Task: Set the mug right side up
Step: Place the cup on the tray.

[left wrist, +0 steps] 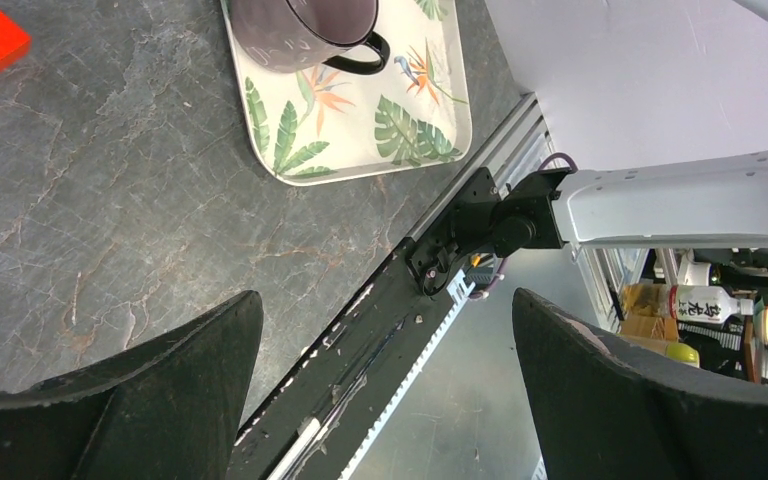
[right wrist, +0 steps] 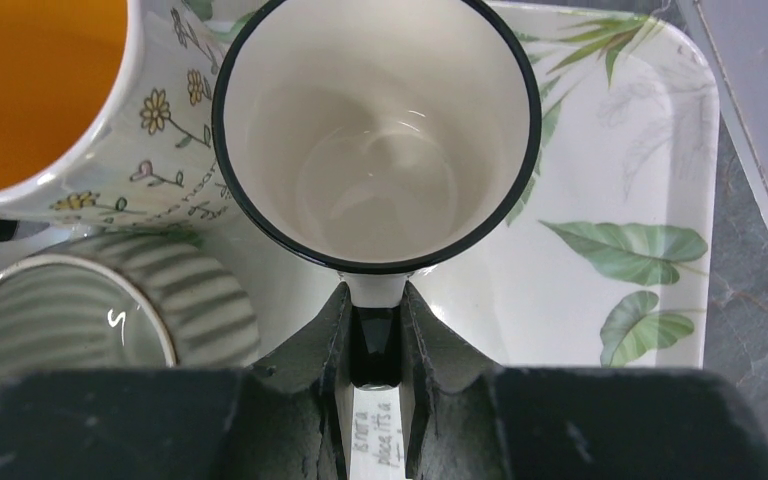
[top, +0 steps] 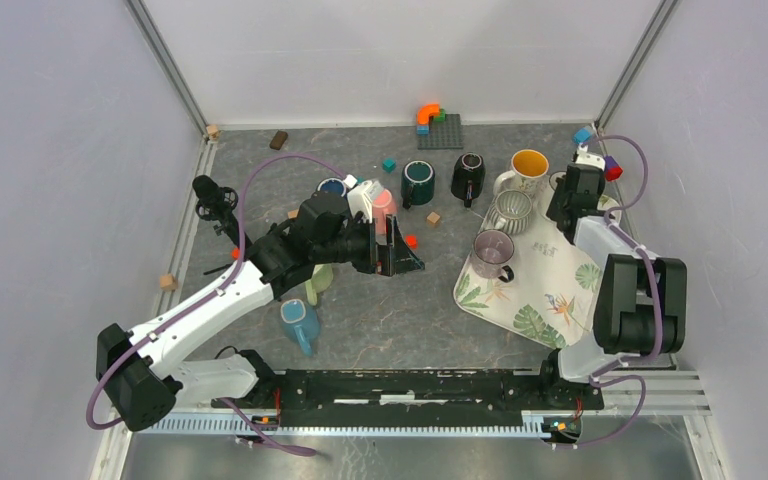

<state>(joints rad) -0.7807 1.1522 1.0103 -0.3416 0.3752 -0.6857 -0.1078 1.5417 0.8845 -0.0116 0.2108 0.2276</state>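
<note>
Closest to the arm bases, a blue mug [top: 298,322] sits on the grey table [top: 400,320]. A bit farther in, the left gripper [top: 400,248] hangs over the middle of the table. Its jaws are wide apart and there is nothing between them. A red block [top: 411,240] lies just beside it. To the right is the tray [top: 535,315] with green leaves on it. A purple mug [top: 492,253] stands on the near part of the tray. Behind it is a striped mug [top: 510,210], and past that a flower mug [top: 527,170] that is yellow inside. The right gripper [right wrist: 375,310] is over the far right corner of the tray. Its jaws are squeezed tight on the black handle of the mug [right wrist: 380,150]. This mug is white with a black rim. Its open mouth points up, so you can see its white bottom inside. It is just beside the flower mug and the striped mug. I cannot tell if it is touching the tray or is lifted a little.
</note>
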